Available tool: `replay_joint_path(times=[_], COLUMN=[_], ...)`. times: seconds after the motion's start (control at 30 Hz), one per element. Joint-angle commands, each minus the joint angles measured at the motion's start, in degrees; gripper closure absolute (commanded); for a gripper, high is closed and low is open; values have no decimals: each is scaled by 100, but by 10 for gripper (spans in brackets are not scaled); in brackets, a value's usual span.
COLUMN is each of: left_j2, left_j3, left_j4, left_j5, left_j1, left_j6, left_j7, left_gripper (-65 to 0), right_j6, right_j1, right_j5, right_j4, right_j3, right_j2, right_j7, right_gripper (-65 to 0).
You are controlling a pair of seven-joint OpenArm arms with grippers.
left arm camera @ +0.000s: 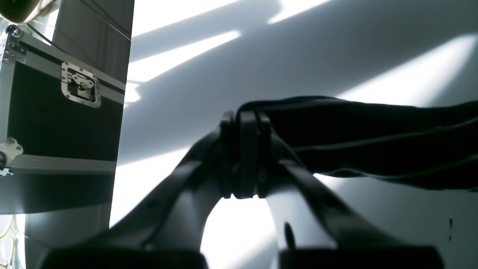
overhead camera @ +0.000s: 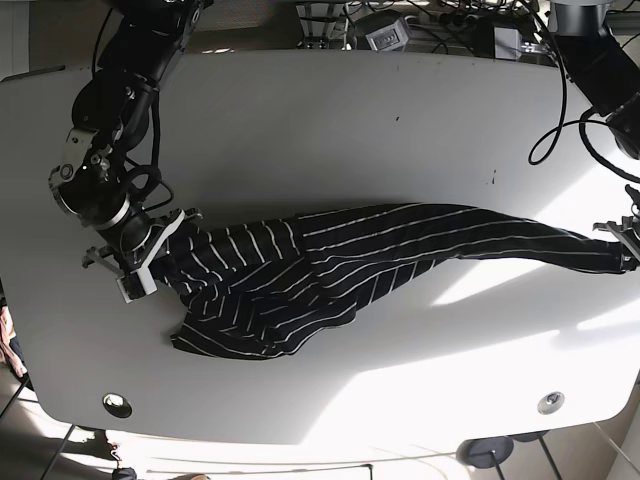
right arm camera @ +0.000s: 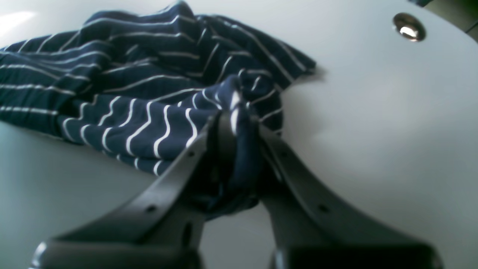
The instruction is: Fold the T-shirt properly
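The fingers (right arm camera: 220, 134) of the right gripper (right arm camera: 233, 127) are clamped on a bunched fold of the T-shirt (overhead camera: 330, 265), which wraps between them. The fingers (left arm camera: 244, 149) of the left gripper (left arm camera: 244, 123) are pressed together on the other end of the same shirt, which runs away from them as a dark band.

There is one T-shirt, navy with thin white stripes. It lies stretched across the white worktop (overhead camera: 350, 140) between the two grippers, crumpled and wider near the right gripper, narrow and pulled long toward the left one. I count two round metal grommets (overhead camera: 117, 405) in the worktop near its front edge. One black flight case (left arm camera: 56, 123) with metal edges and one latch stands beside the worktop. I can read no writing or label anywhere.
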Motion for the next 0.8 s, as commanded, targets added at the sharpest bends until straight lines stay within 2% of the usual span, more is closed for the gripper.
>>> replay_joint_path(times=[0.03,0.13,0.23,0.37,0.47,0.53,0.6,0.8], left_j2=[-131,-8,-17,-34,-298,-333,-333,-333], left_j3=[-207,-286,-304,-321,-436,-488,-488,-488], left_j4=[99,91,82,-85,-709,-1052,-1043,-1043], left_j5=[-46,-28,-19,-2,-28,-37,-19,-19], left_j1=[235,683,1052,1123,1087,1070,1114,1114], left_j6=[49,49,49,49,49,49,49,49], left_j7=[-156,-649,-983,-1009,-1027,-1141,-1343,-1343], left_gripper=[0,0,0,0,0,0,0,0], right_j6=[110,255,255,255,255,255,255,255], right_j1=[-235,-806,-1193,-1457,-1527,-1580,-1615,-1774], right_j5=[90,90,81,37,28,72,81,81], right_j4=[166,183,166,139,-98,-476,-652,-634], right_j3=[242,488,690,1015,1341,1639,1675,1631], right_j2=[-77,-183,-183,-165,-139,19,90,19], right_j7=[176,176,176,176,176,176,176,185], right_gripper=[-19,-19,-19,-19,-19,-19,-19,-21])
